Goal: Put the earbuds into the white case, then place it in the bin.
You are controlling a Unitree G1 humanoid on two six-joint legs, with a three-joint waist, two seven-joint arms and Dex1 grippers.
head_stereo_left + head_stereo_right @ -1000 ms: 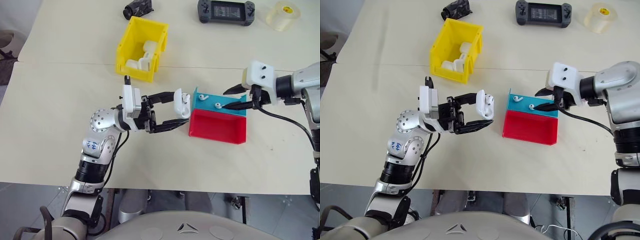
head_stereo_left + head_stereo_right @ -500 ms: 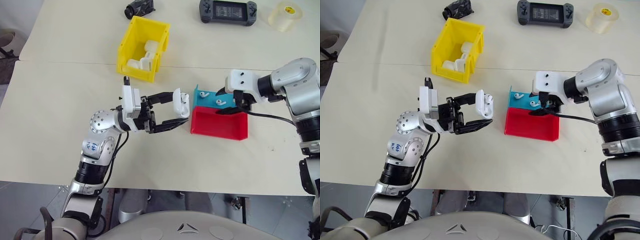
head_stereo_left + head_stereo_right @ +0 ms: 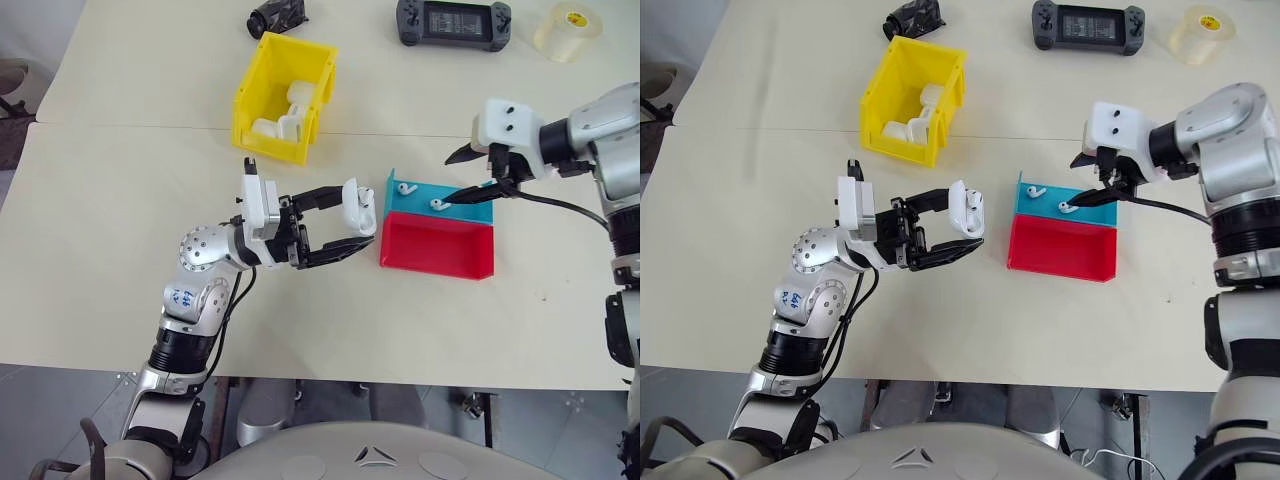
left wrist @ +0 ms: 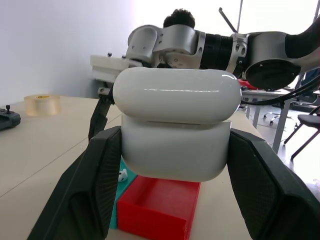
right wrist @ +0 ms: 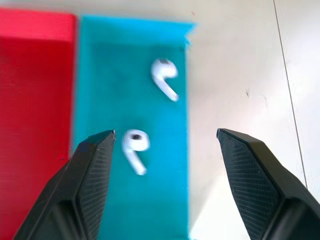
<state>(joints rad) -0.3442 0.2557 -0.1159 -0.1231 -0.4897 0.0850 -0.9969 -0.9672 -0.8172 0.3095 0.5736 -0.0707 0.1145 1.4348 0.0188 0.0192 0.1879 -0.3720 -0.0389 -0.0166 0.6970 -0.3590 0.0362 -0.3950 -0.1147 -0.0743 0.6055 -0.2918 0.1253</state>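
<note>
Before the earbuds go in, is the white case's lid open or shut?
Open, as far as the head views show: the white case, gripped by the left gripper, has its lid swung back.

right hand (image 3: 468,176) backed off, reopened wide

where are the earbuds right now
Both earbuds lie in the shallow blue tray, right of centre in the head views, just behind the red tray. The open right gripper hangs over them.
</note>
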